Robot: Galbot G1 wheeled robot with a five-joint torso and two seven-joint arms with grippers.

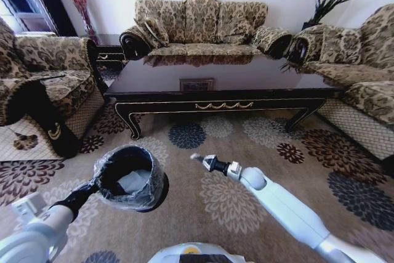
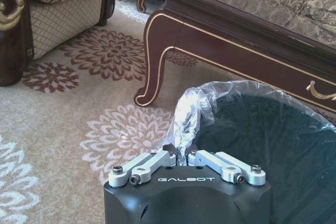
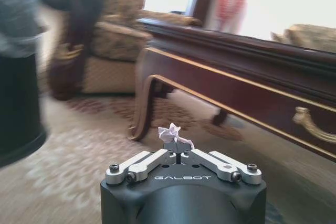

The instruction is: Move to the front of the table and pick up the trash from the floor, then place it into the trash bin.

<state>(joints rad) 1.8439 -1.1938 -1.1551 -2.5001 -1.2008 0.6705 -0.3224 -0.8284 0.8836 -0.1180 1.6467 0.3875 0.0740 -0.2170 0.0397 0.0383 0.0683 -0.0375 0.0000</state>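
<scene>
The black trash bin [image 1: 130, 177] with its crinkly clear liner hangs above the carpet, and my left gripper [image 1: 93, 184] is shut on its rim. In the left wrist view that gripper [image 2: 184, 157] pinches the liner and rim of the bin [image 2: 262, 145]. A white napkin lies inside the bin. My right gripper [image 1: 198, 157] reaches out to the right of the bin, shut on a small crumpled whitish piece of trash [image 3: 172, 134]; in the right wrist view the gripper [image 3: 179, 153] holds it just before the table [image 3: 252, 72]. The long dark table [image 1: 221, 87] stands ahead.
Patterned sofas surround the table: one behind it [image 1: 203, 26], an armchair on the left [image 1: 43, 84], another sofa on the right [image 1: 357, 66]. A curved table leg [image 2: 155, 61] stands close to the bin. Flowered carpet [image 1: 271, 170] lies open between me and the table.
</scene>
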